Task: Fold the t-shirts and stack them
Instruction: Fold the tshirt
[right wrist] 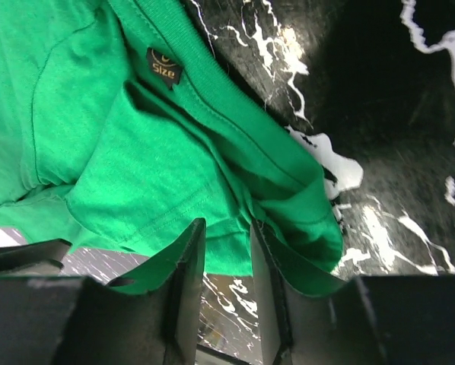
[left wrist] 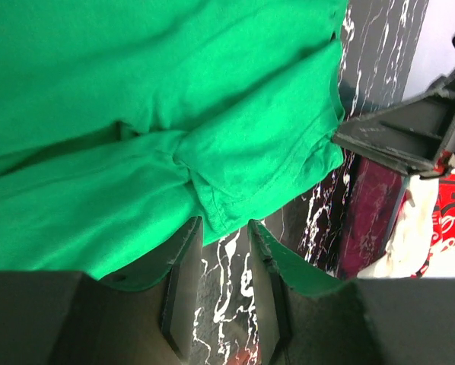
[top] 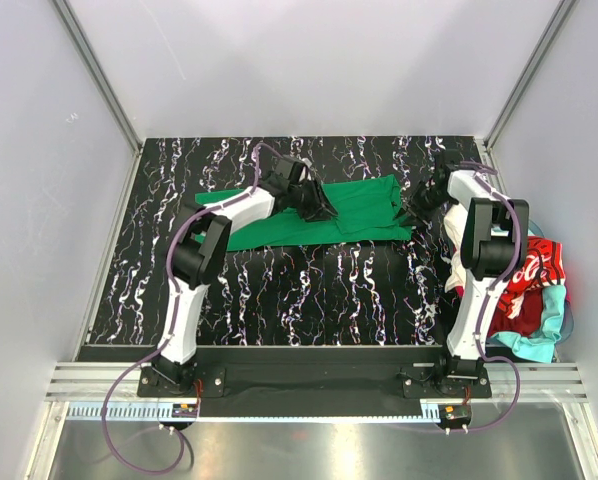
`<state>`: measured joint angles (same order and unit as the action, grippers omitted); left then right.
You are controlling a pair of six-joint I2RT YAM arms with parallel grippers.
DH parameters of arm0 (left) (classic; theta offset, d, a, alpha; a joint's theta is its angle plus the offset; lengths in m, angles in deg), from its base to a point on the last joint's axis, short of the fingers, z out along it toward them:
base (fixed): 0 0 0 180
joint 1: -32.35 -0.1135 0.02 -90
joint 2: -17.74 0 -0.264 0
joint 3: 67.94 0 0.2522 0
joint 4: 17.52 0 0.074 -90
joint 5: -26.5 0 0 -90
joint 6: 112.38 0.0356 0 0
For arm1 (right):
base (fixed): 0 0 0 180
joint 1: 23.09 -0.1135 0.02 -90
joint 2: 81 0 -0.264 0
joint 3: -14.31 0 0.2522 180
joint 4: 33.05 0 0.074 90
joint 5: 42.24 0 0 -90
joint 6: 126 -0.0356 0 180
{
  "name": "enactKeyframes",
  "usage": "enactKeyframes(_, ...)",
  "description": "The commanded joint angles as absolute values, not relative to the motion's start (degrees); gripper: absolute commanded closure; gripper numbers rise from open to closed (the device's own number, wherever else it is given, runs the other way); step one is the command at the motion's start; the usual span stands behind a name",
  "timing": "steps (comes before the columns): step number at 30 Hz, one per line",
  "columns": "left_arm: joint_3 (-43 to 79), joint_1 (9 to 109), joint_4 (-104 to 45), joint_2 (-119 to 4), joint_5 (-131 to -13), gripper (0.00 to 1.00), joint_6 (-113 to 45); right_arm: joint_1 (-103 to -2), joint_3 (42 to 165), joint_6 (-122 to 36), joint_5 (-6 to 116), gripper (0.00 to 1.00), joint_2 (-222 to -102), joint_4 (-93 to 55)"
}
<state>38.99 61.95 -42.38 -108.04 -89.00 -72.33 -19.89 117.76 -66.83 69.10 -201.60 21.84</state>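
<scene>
Early on, by the look of it: the green t-shirt (top: 364,210) lies part-folded at 12 o'clock on the tabletop (top: 309,290), left tool (left wrist: 221,228) & right tool (right wrist: 227,228) narrowly parted at its edges – can't tell if pinching – w/ the other t-shirts (top: 534,295) heaped unfolded at 4 o'clock, nothing stacked.

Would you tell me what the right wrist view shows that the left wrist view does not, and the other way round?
Only the right wrist view shows the green t-shirt's ribbed collar and its black size label. Only the left wrist view shows the red Coca-Cola t-shirt at its right edge, white cloth beside it, and a dark part that looks like the right arm. Both show the green t-shirt bunched on the marbled black table, and the left gripper and the right gripper each stand with jaws apart, green cloth at the tips.
</scene>
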Motion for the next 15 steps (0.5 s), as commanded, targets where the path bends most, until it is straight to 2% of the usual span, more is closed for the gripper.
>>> enactKeyframes(1, 39.9, 63.1, -40.6, -107.9, -90.9, 0.65, -72.9, -20.1, 119.9, -66.8, 71.2, 0.64, -202.6, 19.8)
enactKeyframes(6, 40.4, 63.7, -41.6, -108.2, -91.5, 0.65, -72.4, -20.1, 121.1, -66.9, 71.7, 0.65, -204.4, 19.0)
enactKeyframes(10, 40.7, 64.0, -42.4, -108.6, -91.5, 0.65, -72.2, -20.2, 122.0, -66.8, 71.8, 0.72, -205.3, 19.3)
enactKeyframes(15, 40.9, 64.3, -43.5, -109.4, -92.1, 0.57, -72.0, -20.1, 123.2, -66.7, 71.6, 0.82, -205.3, 19.6)
